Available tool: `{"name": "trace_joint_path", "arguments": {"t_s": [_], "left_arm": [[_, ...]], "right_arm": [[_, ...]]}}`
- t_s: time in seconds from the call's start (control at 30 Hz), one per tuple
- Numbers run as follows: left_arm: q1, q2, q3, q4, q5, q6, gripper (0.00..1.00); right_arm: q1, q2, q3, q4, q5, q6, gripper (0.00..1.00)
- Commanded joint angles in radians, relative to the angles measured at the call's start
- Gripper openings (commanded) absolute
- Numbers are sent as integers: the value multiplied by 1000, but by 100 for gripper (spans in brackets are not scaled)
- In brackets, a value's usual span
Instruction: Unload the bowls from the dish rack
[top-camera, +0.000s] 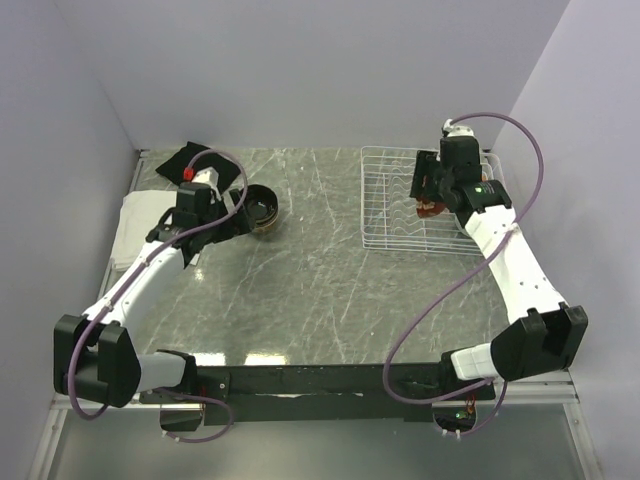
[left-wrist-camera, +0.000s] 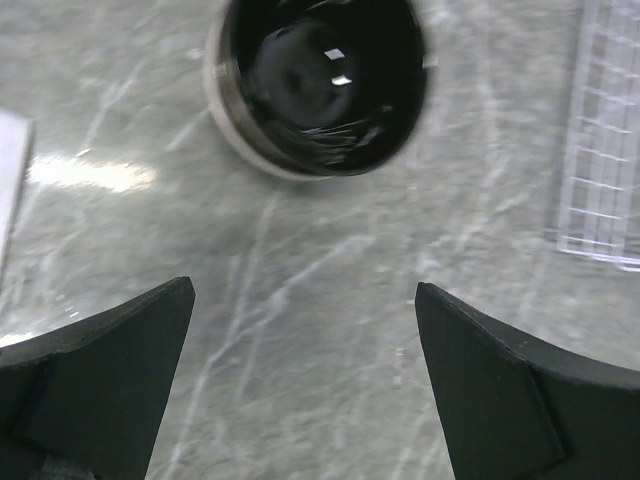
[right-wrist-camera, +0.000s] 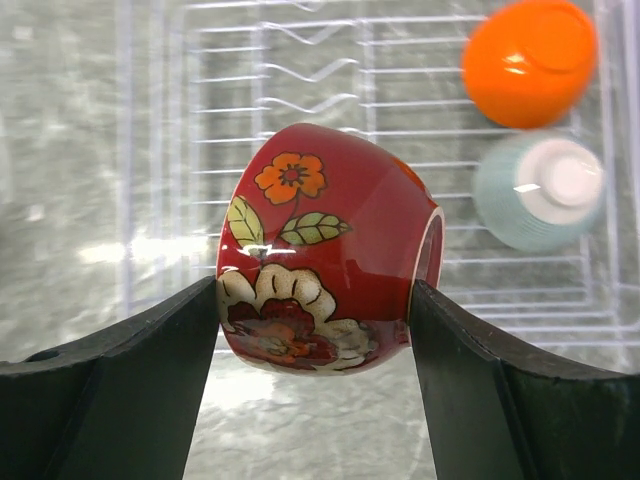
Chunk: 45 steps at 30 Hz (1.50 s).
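While aloft, bowl within right hand.

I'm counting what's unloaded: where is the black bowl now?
In the top view, the black bowl sits on the left half of the table, just in front of the open left gripper and well left of the dish rack.

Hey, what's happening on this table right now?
The right gripper is shut on a red floral bowl, holding it above the dish rack. An orange bowl and a pale blue bowl sit upside down in the rack. The left gripper hangs open over the table near a black bowl standing on it.
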Motion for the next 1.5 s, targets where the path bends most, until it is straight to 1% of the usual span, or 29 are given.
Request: {"name": "trace_joint_path", "arguments": {"t_s": [0.0, 0.17, 0.23, 0.33, 0.5, 0.63, 0.7, 0.87, 1.0, 1.23, 1.33, 1.43, 1.47], "left_arm": [[-40, -7, 85, 57, 88, -44, 100], [-106, 19, 124, 97, 117, -76, 99], [-130, 27, 127, 130, 125, -86, 99], [-186, 41, 127, 184, 143, -100, 100], [-216, 69, 124, 267, 215, -166, 100], [-252, 107, 122, 325, 247, -185, 99], [-259, 118, 119, 380, 276, -208, 99], [-282, 165, 114, 445, 298, -272, 99], [-292, 216, 87, 529, 336, -347, 100], [-307, 283, 67, 606, 398, -424, 99], [-310, 311, 65, 626, 415, -447, 97], [-316, 334, 61, 644, 441, -475, 92], [-316, 339, 61, 644, 448, -485, 88]], "right_arm": [[46, -65, 54, 80, -91, 34, 39], [90, -80, 30, 118, -172, 86, 39], [110, -92, 15, 138, -186, 114, 39], [138, -100, -12, 178, -248, 152, 39], [182, -106, -56, 244, -313, 206, 39], [216, -111, -100, 294, -356, 272, 39], [227, -115, -117, 330, -378, 295, 39], [253, -126, -168, 392, -412, 365, 39], [256, -147, -211, 451, -444, 434, 39], [258, -169, -277, 535, -487, 510, 39], [259, -177, -298, 566, -502, 539, 39], [258, -180, -317, 587, -512, 560, 39], [258, -181, -321, 592, -512, 568, 39]]}}
